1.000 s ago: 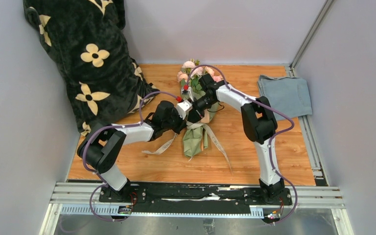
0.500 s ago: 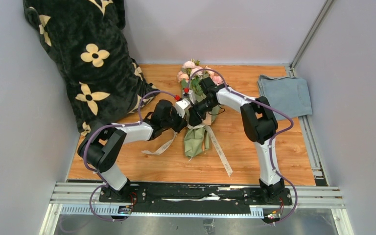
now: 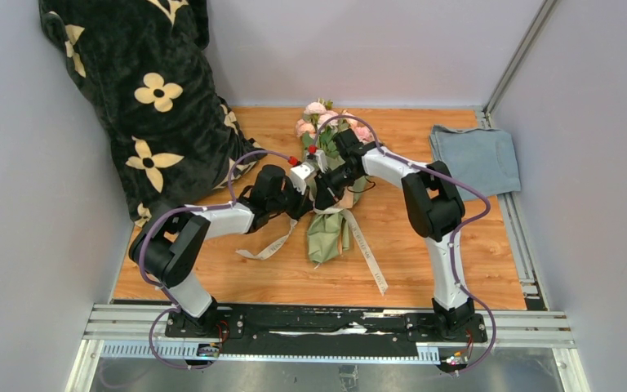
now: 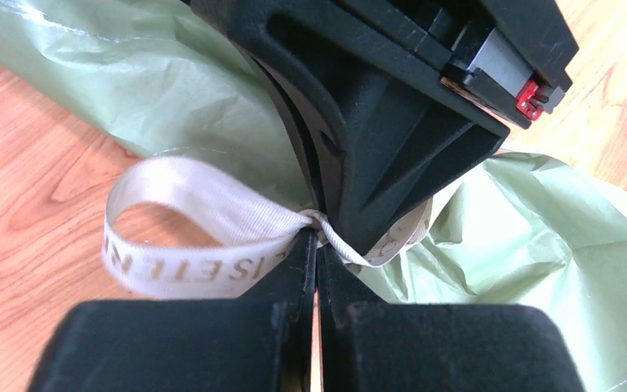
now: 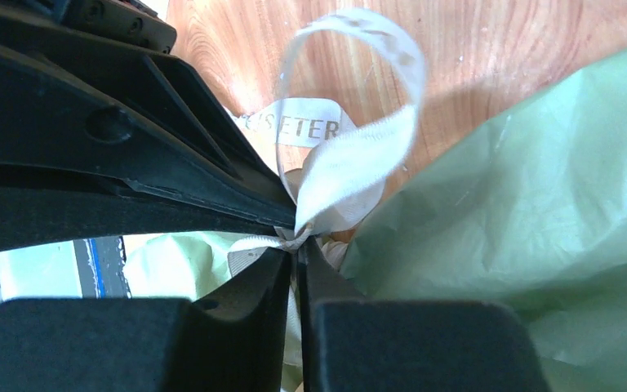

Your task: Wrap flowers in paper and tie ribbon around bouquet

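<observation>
Nearest, cream woven ribbon [image 3: 365, 245] tails trail across the wood-grain table [image 3: 424, 261]; one loop's grey print reads "SETER". Both arms meet at the waist of the bouquet [image 3: 324, 233]. The left gripper [image 4: 317, 245] is pinched tight on a ribbon loop and the right gripper [image 5: 298, 245] is clamped on another, over crinkled sage paper [image 4: 171, 90]. Beyond lie pink flowers [image 3: 318, 110], a plush black blanket [image 3: 147, 98], a folded blue-grey cloth [image 3: 475, 159] and grey walls [image 3: 359, 49].

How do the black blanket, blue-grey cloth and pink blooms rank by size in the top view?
Largest: black blanket.
Next: blue-grey cloth.
Smallest: pink blooms, though they are partly hidden.
</observation>
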